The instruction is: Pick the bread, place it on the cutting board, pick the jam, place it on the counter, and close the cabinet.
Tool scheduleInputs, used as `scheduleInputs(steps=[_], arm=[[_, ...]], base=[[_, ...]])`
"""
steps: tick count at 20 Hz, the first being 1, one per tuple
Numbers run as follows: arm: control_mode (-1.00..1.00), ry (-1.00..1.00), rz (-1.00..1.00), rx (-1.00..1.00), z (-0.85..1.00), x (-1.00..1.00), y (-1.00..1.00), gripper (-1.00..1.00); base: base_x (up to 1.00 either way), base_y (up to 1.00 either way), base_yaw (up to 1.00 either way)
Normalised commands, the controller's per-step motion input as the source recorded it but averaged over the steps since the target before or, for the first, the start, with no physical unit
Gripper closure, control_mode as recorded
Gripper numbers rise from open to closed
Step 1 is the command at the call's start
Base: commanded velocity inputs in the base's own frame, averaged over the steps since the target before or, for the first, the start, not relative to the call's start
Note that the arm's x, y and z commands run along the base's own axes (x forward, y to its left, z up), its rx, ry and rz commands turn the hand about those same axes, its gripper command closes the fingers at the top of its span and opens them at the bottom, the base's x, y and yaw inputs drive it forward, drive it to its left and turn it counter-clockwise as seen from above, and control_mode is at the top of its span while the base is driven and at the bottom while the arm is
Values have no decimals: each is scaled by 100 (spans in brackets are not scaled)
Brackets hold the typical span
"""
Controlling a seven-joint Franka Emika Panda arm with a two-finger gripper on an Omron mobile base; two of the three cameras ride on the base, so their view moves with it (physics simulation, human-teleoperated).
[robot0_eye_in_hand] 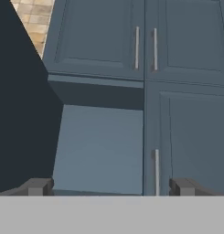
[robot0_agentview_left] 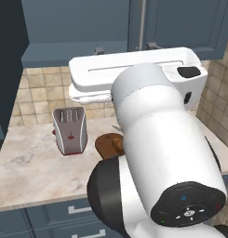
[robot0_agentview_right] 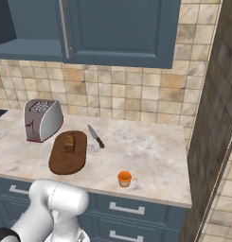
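Claw [robot0_eye_in_hand: 109, 186] empty, fingers wide apart, facing the open cabinet [robot0_eye_in_hand: 97, 146] — its swung door [robot0_eye_in_hand: 22, 114] lies left. Bread [robot0_agentview_right: 69, 142] sits on cutting board [robot0_agentview_right: 65, 163]; jam [robot0_agentview_right: 124, 178] on counter [robot0_agentview_right: 150, 151].

Place: rendered home kitchen
Worktop: wide beige marbled stone counter [robot0_agentview_right: 150, 151] against tan tiled wall [robot0_agentview_right: 136, 94]
Storage above: dark blue-grey wall cabinet [robot0_agentview_right: 122, 33] with slim vertical silver handles, one compartment standing open
Storage below: blue-grey drawers [robot0_agentview_right: 131, 208] with horizontal handles
Appliance: silver two-slot toaster [robot0_agentview_right: 41, 119]
Food prep: dark brown oval wooden cutting board [robot0_agentview_right: 65, 158] bearing small brown bread chunk [robot0_agentview_right: 69, 142]; black-handled kitchen knife [robot0_agentview_right: 95, 136] beside; tiny orange jam jar [robot0_agentview_right: 124, 178] near front edge
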Motion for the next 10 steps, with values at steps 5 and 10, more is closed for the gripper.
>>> scheduleInputs(steps=[5,10], arm=[[-100,4,0,-2,-5,-8,33,-100],[-100,3,0,-1,0,-5,33,-100]], base=[[0,0,0],[0,0,0]])
